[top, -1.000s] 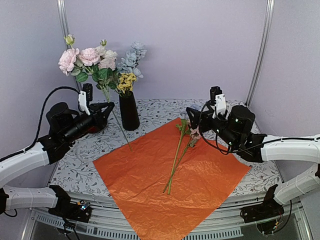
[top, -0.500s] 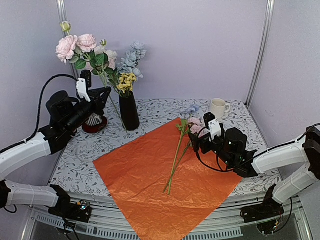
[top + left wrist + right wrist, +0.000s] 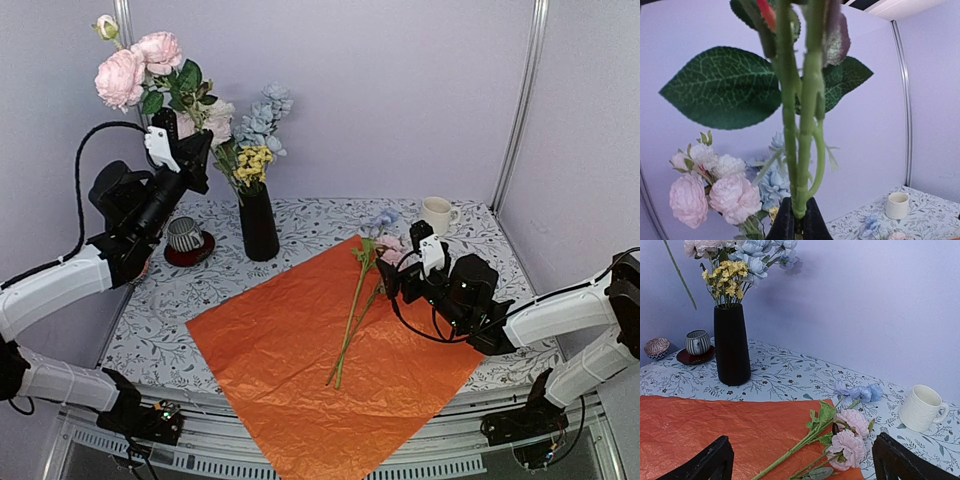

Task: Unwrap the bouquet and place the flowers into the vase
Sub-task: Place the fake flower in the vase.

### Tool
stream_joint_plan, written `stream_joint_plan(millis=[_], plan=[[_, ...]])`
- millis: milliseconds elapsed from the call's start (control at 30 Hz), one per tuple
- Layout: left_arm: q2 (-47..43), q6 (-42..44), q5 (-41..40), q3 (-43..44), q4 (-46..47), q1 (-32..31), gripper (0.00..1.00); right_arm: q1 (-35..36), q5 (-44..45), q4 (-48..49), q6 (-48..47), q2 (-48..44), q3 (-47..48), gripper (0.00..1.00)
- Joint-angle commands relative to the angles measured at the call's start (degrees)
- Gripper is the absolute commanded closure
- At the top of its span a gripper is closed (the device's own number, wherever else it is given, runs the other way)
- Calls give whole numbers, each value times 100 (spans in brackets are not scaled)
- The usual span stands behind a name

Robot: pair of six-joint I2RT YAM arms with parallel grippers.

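Top external: left end effector (image 3: 196, 148) grips pink flowers (image 3: 121, 79) near black vase (image 3: 258, 224).

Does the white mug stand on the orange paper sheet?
No, the white mug stands on the flower-patterned table cover, clear of the orange paper.

The left arm (image 3: 55, 290) and right arm (image 3: 560, 310) wear smooth white shells on their long links, with black joints and rounded black housings well behind the jaws. A small white block (image 3: 158, 148) sits just behind the left gripper (image 3: 198, 148), and a similar one (image 3: 432, 258) sits behind the right gripper (image 3: 388, 278), whose fingers (image 3: 710, 462) are blunt and matte black. A thin black cable (image 3: 80, 190) loops back from the left housing. Another cable (image 3: 415, 333) sags beneath the right.
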Motion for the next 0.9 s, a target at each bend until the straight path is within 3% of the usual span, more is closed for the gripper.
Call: stream_joint_plan(millis=[0,567,867], plan=[[330,438,-149,430,585,103,100,8,32,190,-81,84,1,1],[1228,604,-186,667,1463,360,100,4,-18,170,-133,33,-13,1],[1465,98,-4,568,1584,603,100,4,-70,162,-134,45,-2,1]])
